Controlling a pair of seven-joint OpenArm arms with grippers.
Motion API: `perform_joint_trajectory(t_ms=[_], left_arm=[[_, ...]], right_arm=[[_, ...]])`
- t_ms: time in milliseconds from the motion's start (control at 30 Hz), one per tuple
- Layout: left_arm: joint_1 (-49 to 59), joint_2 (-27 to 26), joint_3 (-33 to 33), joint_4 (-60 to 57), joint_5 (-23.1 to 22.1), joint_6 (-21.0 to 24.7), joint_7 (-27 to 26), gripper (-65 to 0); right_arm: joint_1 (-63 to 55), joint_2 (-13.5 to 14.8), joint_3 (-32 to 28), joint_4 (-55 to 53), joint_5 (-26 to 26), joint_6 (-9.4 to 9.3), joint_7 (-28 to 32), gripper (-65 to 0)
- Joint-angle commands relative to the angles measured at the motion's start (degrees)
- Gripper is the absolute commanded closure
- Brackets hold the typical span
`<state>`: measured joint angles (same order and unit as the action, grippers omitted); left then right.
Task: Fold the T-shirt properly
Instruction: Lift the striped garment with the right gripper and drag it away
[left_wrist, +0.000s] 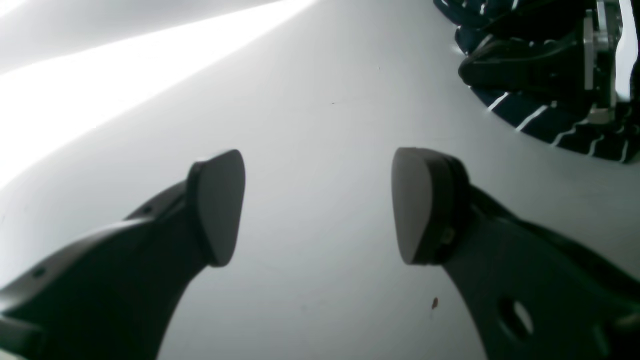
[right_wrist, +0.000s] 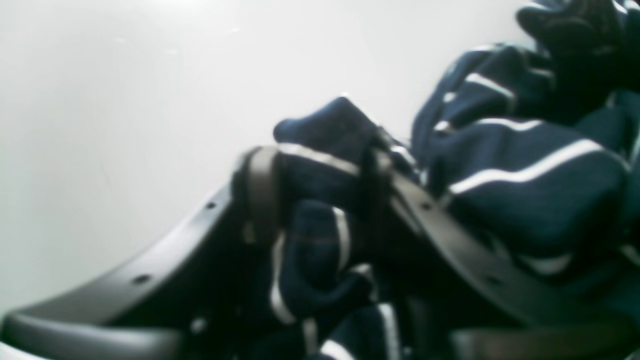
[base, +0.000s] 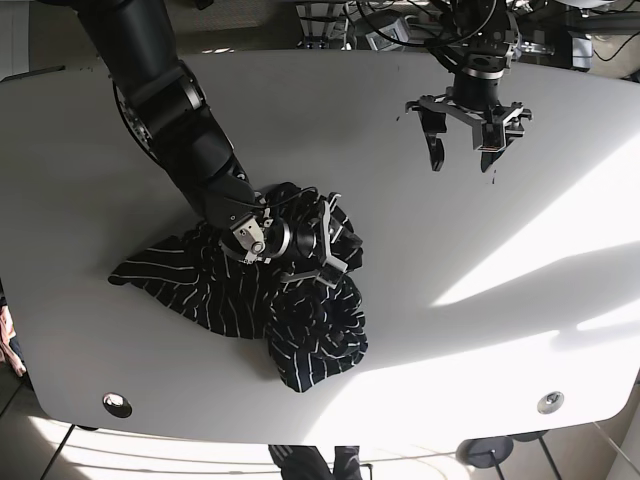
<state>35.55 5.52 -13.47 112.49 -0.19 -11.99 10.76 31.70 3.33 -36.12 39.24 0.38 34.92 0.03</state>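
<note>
Right gripper (right_wrist: 320, 175) jaws closing on crumpled striped T-shirt (base: 300, 330); left gripper (left_wrist: 317, 205) jaws wide apart, empty, above white worktop (base: 560, 250).

This looks like a robotics lab or test bench rather than a home. The work surface is a large white table (base: 520, 340) with rounded corners and round metal fittings (base: 117, 404) set into its near corners, resting on a stand whose feet show beneath the front edge. Behind the far edge, bundles of black cables (base: 400, 20) and metal framing crowd the background. Two black robot arms are mounted at that far side. Hard light falls in bright bands across the tabletop; the floor below seems to be pale tile, though little of it shows.
</note>
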Motion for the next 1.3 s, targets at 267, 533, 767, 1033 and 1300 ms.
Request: perform_joint_trajectory(t_ms=[267,533,767,1033,1300], left_arm=[[-0.1,-0.1,0.0,1.0,-0.4,-0.1,-1.6,-43.3],[-1.7,-0.1,0.2,0.3,-0.5,-0.3,-1.6,-43.3],[-2.9,-0.1,0.5,0.8,-0.7,-0.3,-1.6,-43.3],[-3.0,-0.2,2.1,0.8,-0.7,-0.4,-1.6,-43.3],[-4.8,-1.3,3.1,1.0,-0.8,-0.4,-1.7,-43.6]], right_arm=[[-14.8,2.4,17.6,26.3,-1.0,0.82,-7.9,-2.1],[-15.0,-0.8,27.3,58.6,-0.9,0.91,-29.2,-2.1],[3.0,-0.7,27.3,62.8,-0.9,1.00,-39.4,-2.1],[23.1,-0.9,27.3,58.7,-0.9,3.37,-44.1,-2.1],[39.0,-1.0,29.0,50.2,-0.9,3.28,-44.2,-2.1]])
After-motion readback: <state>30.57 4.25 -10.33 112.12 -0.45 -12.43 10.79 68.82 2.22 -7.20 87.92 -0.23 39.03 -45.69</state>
